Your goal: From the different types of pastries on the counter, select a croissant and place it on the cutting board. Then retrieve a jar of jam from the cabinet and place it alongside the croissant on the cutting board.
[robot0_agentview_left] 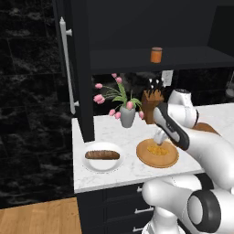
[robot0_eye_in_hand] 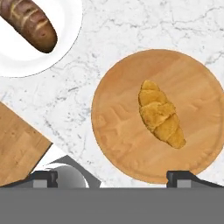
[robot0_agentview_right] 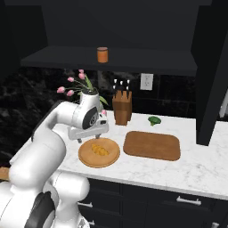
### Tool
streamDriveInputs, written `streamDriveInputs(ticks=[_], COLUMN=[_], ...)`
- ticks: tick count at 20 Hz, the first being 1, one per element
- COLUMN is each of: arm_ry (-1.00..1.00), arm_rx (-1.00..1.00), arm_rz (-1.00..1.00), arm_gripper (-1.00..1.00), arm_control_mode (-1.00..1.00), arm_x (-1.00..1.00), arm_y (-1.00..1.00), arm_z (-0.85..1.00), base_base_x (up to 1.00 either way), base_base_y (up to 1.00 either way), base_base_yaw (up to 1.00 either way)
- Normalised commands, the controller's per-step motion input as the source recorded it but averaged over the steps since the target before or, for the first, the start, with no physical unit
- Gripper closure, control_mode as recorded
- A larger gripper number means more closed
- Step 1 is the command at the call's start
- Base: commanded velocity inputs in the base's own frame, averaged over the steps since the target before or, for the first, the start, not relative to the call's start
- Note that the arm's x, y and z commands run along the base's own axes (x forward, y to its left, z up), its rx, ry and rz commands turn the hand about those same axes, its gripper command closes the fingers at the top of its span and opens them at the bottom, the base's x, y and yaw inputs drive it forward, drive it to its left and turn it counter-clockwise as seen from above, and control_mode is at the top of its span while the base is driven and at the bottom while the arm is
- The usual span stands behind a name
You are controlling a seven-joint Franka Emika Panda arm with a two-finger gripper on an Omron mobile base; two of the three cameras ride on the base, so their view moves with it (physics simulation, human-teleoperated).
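Croissant is sitting loose on the round wooden plate, not the cutting board yet, so I've got my gripper hanging right above it, jaws spread wide and empty, for a straight-down grab.

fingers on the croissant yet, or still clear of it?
Apart. In the hand view the fingers sit at the bottom edge, open, with bare round plate wood between them and the croissant.

Base views: behind arm, left and right, facing the tabletop; hand view: close overhead. Shared: round plate.
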Motion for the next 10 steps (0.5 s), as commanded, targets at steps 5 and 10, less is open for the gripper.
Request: streamDriveInputs(ticks=[5, 10], arm_ry=[0.00, 0.00], arm_rx=[0.00, 0.00], arm_rz=[0.11, 0.13], arm_gripper=[-1.00, -1.00], arm_control_mode=[-1.00, -1.00], arm_x=[0.04, 0.40], arm_y=[-0.06, -0.02], arm_z=[-0.25, -0.54], base_base_x=[0.00, 0.00], base_base_y=[0.00, 0.00], base_base_yaw=[0.00, 0.00])
